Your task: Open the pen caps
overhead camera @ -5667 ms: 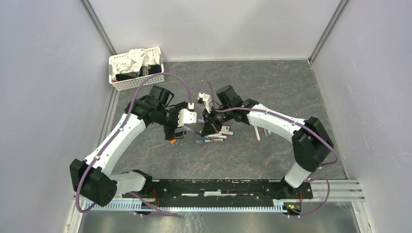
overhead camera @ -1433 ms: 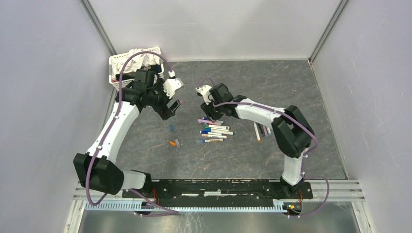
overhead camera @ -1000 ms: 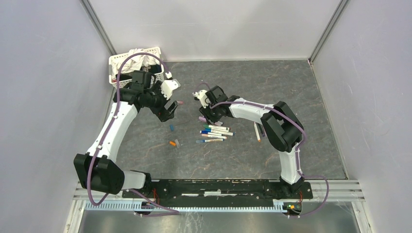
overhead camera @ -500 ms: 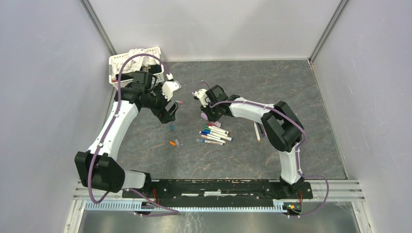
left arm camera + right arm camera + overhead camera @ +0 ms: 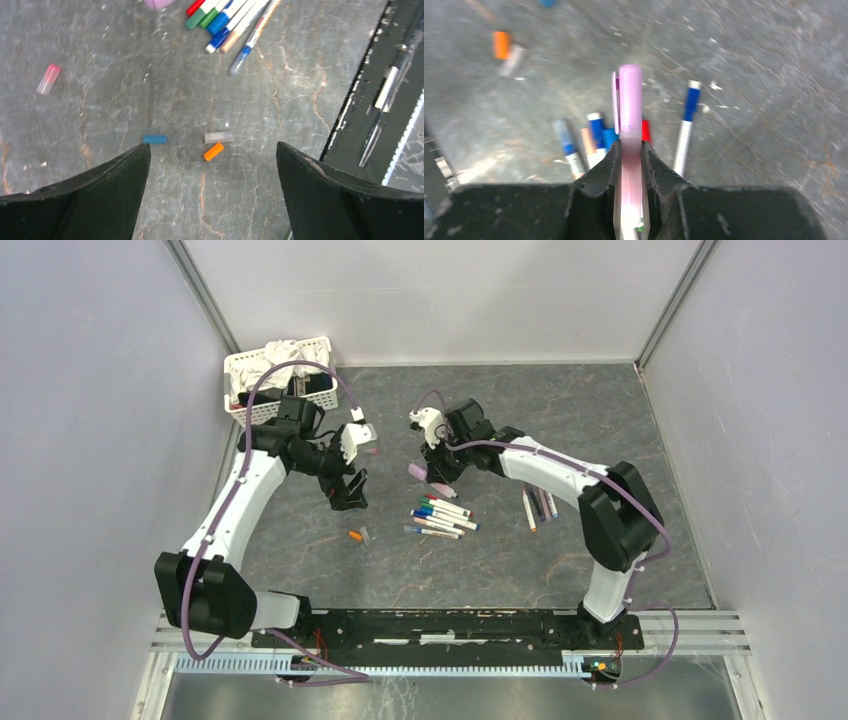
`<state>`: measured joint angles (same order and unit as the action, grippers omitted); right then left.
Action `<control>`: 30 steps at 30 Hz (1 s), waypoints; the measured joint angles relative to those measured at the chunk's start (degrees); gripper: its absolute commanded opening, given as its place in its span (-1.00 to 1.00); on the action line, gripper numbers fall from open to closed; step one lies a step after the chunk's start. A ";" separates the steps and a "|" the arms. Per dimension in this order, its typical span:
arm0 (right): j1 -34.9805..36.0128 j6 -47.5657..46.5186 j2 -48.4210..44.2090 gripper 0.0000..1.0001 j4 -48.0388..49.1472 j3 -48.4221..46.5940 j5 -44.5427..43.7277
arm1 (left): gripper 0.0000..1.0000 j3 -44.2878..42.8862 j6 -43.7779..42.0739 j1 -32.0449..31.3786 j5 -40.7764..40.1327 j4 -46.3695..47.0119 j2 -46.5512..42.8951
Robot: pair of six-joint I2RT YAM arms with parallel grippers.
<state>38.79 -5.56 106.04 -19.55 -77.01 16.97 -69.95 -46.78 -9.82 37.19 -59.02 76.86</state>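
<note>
Right wrist: right gripper (image 5: 629,150) pinches a capped pale-pink plastic pen (image 5: 630,100). Left gripper (image 5: 212,146) gapes wide near a stubby orange plastic cap (image 5: 213,151).

The left arm (image 5: 240,505) and right arm (image 5: 545,468) are built of white shells joined by black joint housings — lilac cables (image 5: 318,370) are looped along both. The left gripper (image 5: 212,146) is fitted with matte black, wedge-shaped fingers (image 5: 90,200).
</note>
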 measured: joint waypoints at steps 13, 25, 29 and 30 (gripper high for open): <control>4.76 2.78 -8.48 -1.00 1.20 4.22 27.06 | 1.00 0.15 -14.14 -0.61 14.62 -9.14 -0.70; 9.64 3.19 -8.48 -1.00 -0.79 0.31 31.01 | 0.77 3.04 -20.11 -4.09 20.48 -15.85 0.50; 9.73 3.80 -8.48 -0.98 -1.25 0.00 31.06 | 0.29 3.37 -20.22 -4.70 20.81 -16.15 0.72; 9.70 3.87 -8.48 -0.95 -1.40 -0.11 31.06 | 0.15 3.37 -20.22 -4.76 21.22 -16.17 0.92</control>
<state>48.49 -1.69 97.56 -20.95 -77.12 48.03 -66.59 -67.00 -14.59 58.41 -75.20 77.78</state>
